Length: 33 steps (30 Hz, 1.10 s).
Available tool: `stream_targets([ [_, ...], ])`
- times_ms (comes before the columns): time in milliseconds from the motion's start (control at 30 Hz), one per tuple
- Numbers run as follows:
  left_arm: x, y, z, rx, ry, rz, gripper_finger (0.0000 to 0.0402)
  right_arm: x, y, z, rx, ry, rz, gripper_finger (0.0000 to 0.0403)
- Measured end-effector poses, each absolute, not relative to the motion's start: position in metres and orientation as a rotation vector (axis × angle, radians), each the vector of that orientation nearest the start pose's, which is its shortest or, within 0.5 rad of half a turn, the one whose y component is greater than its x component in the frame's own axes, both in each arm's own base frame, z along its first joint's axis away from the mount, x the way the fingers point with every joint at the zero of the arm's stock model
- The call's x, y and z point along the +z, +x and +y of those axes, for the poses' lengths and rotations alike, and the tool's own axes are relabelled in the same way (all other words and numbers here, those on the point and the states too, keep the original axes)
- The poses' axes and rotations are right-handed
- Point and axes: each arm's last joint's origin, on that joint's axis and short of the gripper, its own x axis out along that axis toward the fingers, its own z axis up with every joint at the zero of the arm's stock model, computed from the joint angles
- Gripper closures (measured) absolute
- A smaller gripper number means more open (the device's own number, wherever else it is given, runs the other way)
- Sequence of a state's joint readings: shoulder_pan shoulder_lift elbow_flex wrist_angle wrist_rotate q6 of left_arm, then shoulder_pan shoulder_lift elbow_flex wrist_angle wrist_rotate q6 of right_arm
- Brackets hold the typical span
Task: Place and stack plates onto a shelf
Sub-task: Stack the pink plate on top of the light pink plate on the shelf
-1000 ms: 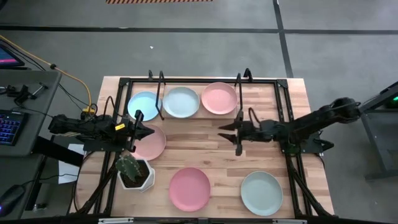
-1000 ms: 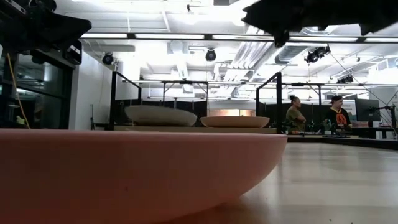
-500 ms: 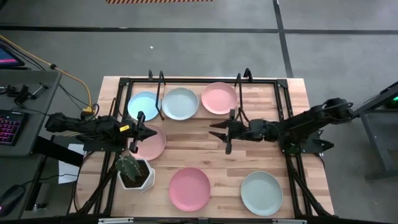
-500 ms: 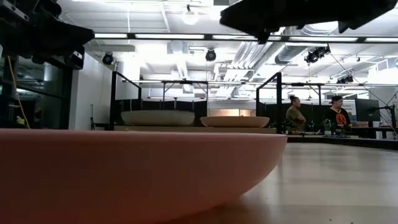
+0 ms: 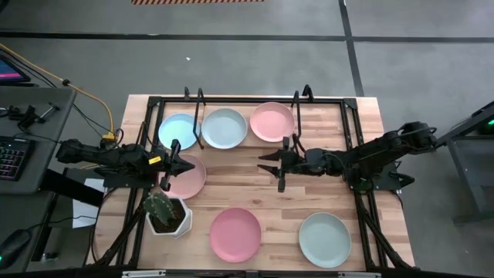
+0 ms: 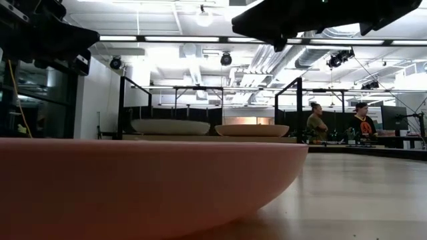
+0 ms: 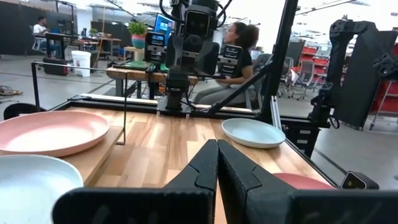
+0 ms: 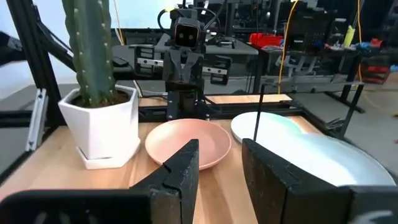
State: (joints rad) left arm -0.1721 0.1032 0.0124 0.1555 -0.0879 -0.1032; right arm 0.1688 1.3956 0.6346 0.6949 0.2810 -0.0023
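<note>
Three plates lie side by side on the light-wood shelf (image 5: 248, 140) at the table's far side: light blue (image 5: 177, 130), pale mint (image 5: 225, 127) and pink (image 5: 272, 121). On the table itself rest a pink plate (image 5: 191, 179) at the left, another pink plate (image 5: 235, 234) at the near edge and a mint plate (image 5: 325, 239) near right. My left gripper (image 5: 185, 164) is shut and hovers above the left pink plate's far rim. My right gripper (image 5: 266, 164) is open and hangs over bare wood mid-table, pointing left. In the wrist views, the left gripper (image 7: 217, 163) shows shut and the right gripper (image 8: 219, 163) open.
A white pot with a cactus (image 5: 165, 213) stands near left, just on the near side of the left gripper. A black tube frame (image 5: 351, 147) borders the table. Thin black brackets (image 5: 296, 116) rise at the shelf. Bare wood (image 5: 255, 189) lies between both grippers and the near plates. People (image 6: 320, 123) stand far behind.
My right gripper has moved toward the table's left, along the shelf's near side, staying open and raised.
</note>
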Motion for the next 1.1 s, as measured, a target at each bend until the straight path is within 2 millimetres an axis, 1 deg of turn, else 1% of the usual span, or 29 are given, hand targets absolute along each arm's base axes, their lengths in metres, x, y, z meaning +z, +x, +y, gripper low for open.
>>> stream_targets([
  [200, 0.174, 0.102, -0.015, -0.087, -0.111, -0.060, 0.0401, 0.231, 0.285, 0.040, -0.115, 0.086, 0.061, 0.0293],
  [367, 0.174, 0.102, -0.015, -0.087, -0.111, -0.060, 0.0401, 0.228, 0.285, 0.041, -0.116, 0.252, 0.086, 0.0293],
  [467, 0.175, 0.102, -0.015, -0.086, -0.110, -0.062, 0.0401, 0.215, 0.283, 0.044, -0.079, 0.412, 0.231, 0.0293],
  [600, 0.175, 0.102, -0.015, -0.087, -0.111, -0.067, 0.0401, 0.188, 0.275, 0.062, -0.095, 0.588, 0.473, 0.0293],
  [767, 0.175, 0.102, -0.015, -0.087, -0.112, -0.066, 0.0401, 0.157, 0.278, 0.091, -0.126, 0.742, 0.590, 0.0293],
  [833, 0.175, 0.102, -0.015, -0.086, -0.112, -0.064, 0.0401, 0.145, 0.284, 0.103, -0.139, 0.780, 0.636, 0.0293],
  [933, 0.174, 0.102, -0.015, -0.086, -0.111, -0.056, 0.0401, 0.132, 0.301, 0.121, -0.121, 0.800, 0.691, 0.0293],
  [1000, 0.174, 0.102, -0.015, -0.086, -0.118, -0.056, 0.0401, 0.130, 0.317, 0.133, -0.071, 0.801, 0.732, 0.0293],
  [1100, 0.174, 0.102, -0.015, -0.087, -0.135, -0.056, 0.0401, 0.133, 0.340, 0.145, -0.028, 0.771, 0.792, 0.0293],
])
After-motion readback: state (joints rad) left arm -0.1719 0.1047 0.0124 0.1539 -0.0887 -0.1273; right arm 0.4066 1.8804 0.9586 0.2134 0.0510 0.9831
